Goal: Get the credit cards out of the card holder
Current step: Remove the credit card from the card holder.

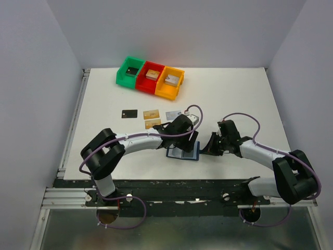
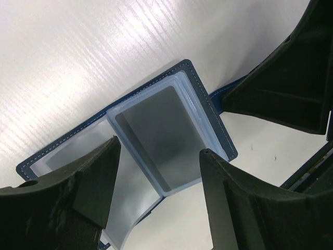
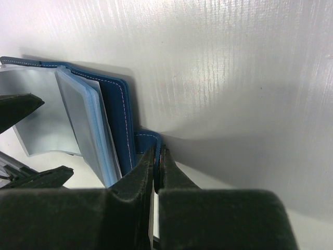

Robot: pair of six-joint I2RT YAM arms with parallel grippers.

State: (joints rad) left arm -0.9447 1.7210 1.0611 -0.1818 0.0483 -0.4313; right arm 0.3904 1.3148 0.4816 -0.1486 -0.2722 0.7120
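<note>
Three bins sit in a row near the worktop's far edge, left of middle: green bin, red bin, orange bin, each holding one card. Your card holder lies open by the near edge, about midway along it. Whether its top sleeve holds a card, you cannot tell. Your right gripper pinches its navy flap; your left gripper stands wide over the pages, holding nothing. Four credit cards lie flat between holder and bins. Bare worktop runs to the right edge and far right corner
</note>
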